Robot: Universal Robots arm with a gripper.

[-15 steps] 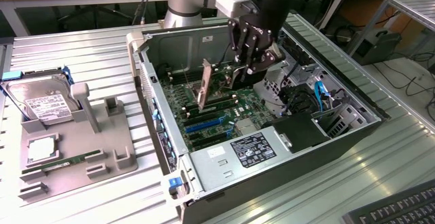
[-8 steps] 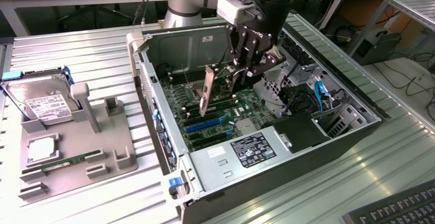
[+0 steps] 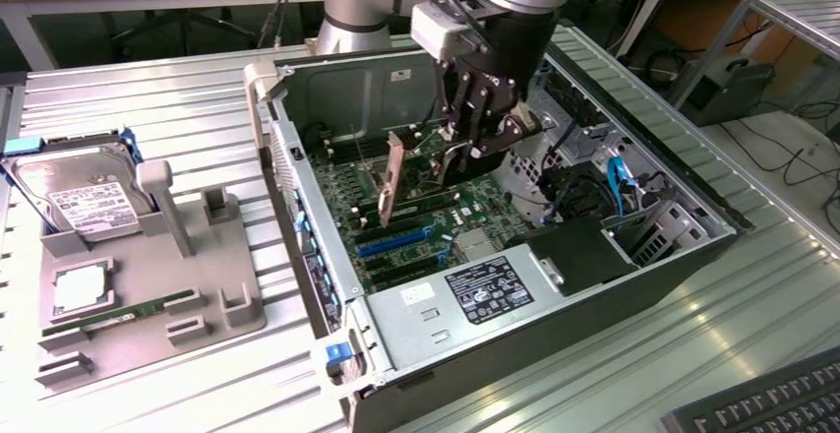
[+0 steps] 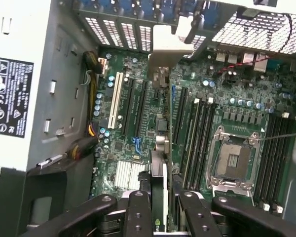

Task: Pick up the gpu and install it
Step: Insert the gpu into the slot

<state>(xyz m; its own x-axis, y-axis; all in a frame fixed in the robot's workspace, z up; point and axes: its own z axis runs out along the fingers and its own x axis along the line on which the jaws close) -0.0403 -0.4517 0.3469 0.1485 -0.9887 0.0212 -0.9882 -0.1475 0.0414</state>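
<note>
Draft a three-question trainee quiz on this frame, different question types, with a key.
1. True or false: the end effector grips the gpu inside the case.
2. Where is the hard drive? A) in the case B) on the grey fixture outside the case C) in the end effector
3. Fill in: the gpu stands on edge above the ____.

Key: 1 true; 2 B; 3 motherboard.

Arm (image 3: pixel 518 0) reaching steeply downward; gripper (image 3: pixel 462 148) pointing down, fingers (image 4: pixel 138 212) clamped either side of a card
</note>
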